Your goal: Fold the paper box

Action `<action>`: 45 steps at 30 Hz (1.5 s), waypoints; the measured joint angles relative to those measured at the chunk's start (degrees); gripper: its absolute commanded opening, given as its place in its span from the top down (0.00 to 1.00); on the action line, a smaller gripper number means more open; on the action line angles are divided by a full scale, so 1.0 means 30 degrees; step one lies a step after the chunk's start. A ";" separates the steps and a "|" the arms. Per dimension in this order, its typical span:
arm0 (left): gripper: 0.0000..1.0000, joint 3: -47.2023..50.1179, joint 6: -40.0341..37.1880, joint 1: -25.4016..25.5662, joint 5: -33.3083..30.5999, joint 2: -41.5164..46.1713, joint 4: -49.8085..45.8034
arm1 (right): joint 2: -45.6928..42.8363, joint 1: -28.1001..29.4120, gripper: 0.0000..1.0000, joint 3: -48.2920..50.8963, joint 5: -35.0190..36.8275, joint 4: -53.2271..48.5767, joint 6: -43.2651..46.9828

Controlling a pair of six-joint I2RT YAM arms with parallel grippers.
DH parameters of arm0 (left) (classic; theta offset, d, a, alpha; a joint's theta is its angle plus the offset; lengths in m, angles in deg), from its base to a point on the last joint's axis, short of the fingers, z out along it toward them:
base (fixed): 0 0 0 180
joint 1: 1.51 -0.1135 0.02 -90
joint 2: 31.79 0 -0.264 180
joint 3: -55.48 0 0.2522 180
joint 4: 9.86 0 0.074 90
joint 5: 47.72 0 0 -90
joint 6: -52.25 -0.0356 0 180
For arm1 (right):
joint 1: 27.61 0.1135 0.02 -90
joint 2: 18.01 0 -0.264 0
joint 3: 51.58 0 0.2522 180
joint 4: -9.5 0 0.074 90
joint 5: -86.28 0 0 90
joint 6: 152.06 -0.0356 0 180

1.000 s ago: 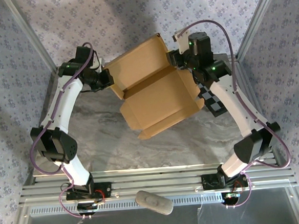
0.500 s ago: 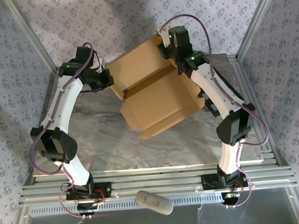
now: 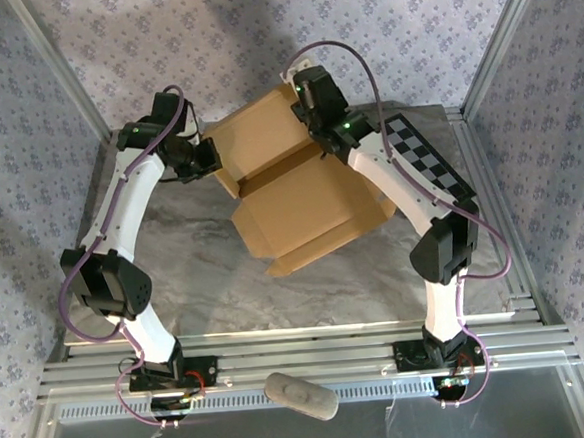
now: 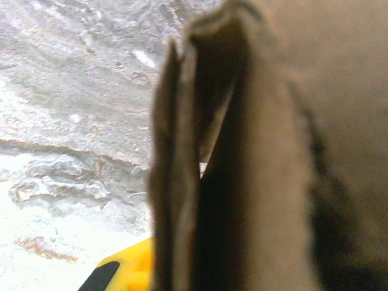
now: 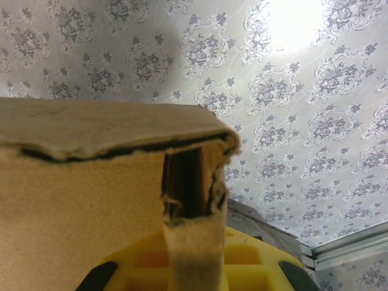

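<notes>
Cardboard only half shaped, I'd say: the paper box (image 3: 306, 203) is at the middle of the table (image 3: 191, 276), its near end unclosed; the left gripper (image 3: 215, 162) pinches its left wall. Farther back, the right gripper (image 3: 304, 100) clamps the raised flap; closing is left.

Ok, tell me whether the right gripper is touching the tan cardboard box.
Touching. Right wrist view: right gripper shut on a flap of the tan cardboard box.

Through the left wrist camera I see the box (image 4: 254, 151) only as a blur; the bottom edge crops my left gripper.
</notes>
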 measured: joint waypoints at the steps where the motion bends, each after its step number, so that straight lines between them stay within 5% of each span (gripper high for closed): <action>1: 1.00 -0.0168 0.0117 0.0044 -0.0393 -0.0022 -0.0277 | 0.0000 0.0168 1.00 -0.0007 0.0255 -0.0211 -0.0182; 13: 1.00 -0.1588 0.1056 0.0780 -0.3730 -0.1093 -0.2382 | -0.0066 0.1399 1.00 -0.0007 0.2361 -0.2922 -0.2732; 32: 1.00 -0.1734 0.0663 0.0685 -0.3038 -0.2317 -0.3286 | -0.0219 0.0918 1.00 0.0707 0.0211 -0.6120 -0.6747; 35: 1.00 -0.1734 0.0525 0.0612 -0.2834 -0.2579 -0.3308 | -0.0219 0.0466 0.69 0.0765 -0.1137 -0.6645 -0.7490; 38: 1.00 -0.1734 0.0539 0.0393 -0.2965 -0.2637 -0.3206 | -0.0262 -0.0233 0.48 0.0765 -0.2623 -0.7519 -0.8051; 45: 1.00 -0.1734 0.0561 -0.0372 -0.2980 -0.3009 -0.3075 | -0.2025 -0.2186 0.36 0.1355 -0.6987 -0.8116 -0.9843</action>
